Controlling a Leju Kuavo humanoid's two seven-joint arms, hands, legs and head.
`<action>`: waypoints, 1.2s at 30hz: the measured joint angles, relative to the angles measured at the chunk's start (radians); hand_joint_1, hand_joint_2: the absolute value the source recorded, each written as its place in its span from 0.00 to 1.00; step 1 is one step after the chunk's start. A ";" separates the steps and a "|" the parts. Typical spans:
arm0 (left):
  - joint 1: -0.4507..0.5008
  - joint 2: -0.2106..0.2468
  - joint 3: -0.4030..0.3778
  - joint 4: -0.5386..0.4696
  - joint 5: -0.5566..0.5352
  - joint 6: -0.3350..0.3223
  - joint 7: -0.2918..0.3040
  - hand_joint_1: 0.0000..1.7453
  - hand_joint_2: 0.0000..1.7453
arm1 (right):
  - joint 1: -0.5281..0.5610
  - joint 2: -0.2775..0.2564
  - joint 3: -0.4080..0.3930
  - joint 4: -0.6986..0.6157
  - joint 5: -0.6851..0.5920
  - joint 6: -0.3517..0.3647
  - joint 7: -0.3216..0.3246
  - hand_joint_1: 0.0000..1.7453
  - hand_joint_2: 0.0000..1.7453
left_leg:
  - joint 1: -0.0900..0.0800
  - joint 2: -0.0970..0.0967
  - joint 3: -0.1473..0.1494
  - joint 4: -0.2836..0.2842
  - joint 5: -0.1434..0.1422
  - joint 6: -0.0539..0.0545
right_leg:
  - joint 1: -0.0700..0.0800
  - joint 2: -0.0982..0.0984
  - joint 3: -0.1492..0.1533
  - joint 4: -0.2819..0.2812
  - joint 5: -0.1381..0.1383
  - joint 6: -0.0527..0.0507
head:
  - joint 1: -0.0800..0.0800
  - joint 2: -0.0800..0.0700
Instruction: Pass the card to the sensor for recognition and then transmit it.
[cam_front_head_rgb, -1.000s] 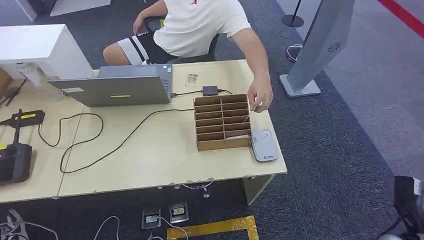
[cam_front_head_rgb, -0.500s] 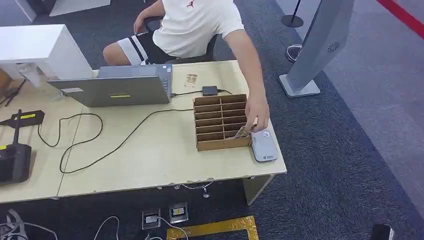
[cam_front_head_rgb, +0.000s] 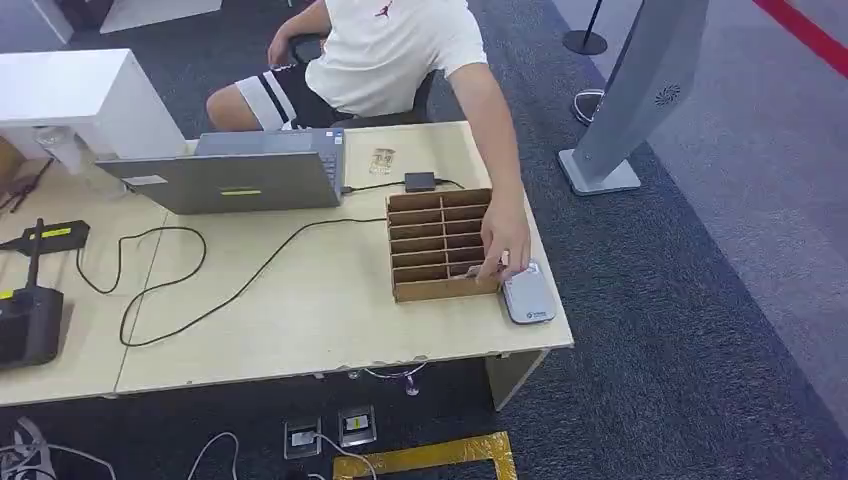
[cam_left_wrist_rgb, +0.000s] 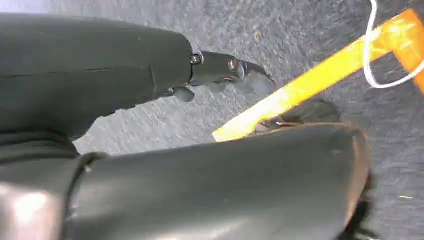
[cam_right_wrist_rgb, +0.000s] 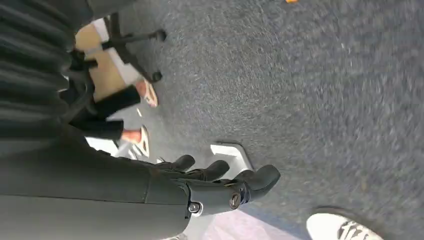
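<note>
A person in a white shirt (cam_front_head_rgb: 400, 45) is seated behind the light wooden desk (cam_front_head_rgb: 300, 310), one arm stretched across it so that the person's hand (cam_front_head_rgb: 505, 245) lies over the near right corner of the brown slotted organizer (cam_front_head_rgb: 440, 245) and touches the far end of the grey card sensor (cam_front_head_rgb: 527, 293). A small pale card (cam_front_head_rgb: 487, 268) appears to be pinched in that hand, at the border between organizer and sensor, though it is too small to be made out clearly. The sensor lies flat just beside the organizer's right wall, near the desk's right edge and front corner. Further left, an open laptop (cam_front_head_rgb: 235, 175) is seen, with a black cable (cam_front_head_rgb: 200, 290) looping over the desktop and a black device (cam_front_head_rgb: 30, 325) at the left edge. A grey stand (cam_front_head_rgb: 630, 100) rises from the carpet right of the desk, with bare carpet beyond it. The left hand (cam_left_wrist_rgb: 220, 72) hangs over carpet crossed by yellow tape (cam_left_wrist_rgb: 320, 75), its fingers extended and holding nothing. The right hand (cam_right_wrist_rgb: 220, 182) is likewise seen above carpet, fingers spread apart and holding nothing.
</note>
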 joint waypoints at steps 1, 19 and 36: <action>-0.003 0.009 -0.020 -0.006 0.008 0.000 0.015 0.00 0.00 | -0.001 0.001 0.010 0.007 0.003 -0.001 0.002 0.00 1.00 | 0.000 0.000 0.000 0.000 0.000 0.000 | 0.000 0.000 0.000 0.000 0.000 0.000 | 0.000 0.000; -0.014 0.045 -0.126 -0.034 0.019 0.001 -0.009 0.00 0.00 | -0.007 0.011 0.078 0.063 0.004 0.005 0.021 0.00 0.00 | 0.000 0.000 0.001 0.000 0.000 0.000 | 0.000 0.000 0.001 0.000 0.000 0.000 | 0.000 0.000; -0.021 0.074 -0.213 -0.059 0.079 0.001 0.059 0.00 0.00 | -0.009 0.014 0.109 0.075 0.004 -0.005 0.019 0.00 0.00 | 0.000 0.000 0.001 0.000 0.000 0.000 | 0.000 0.000 0.001 0.000 0.000 0.000 | 0.001 0.000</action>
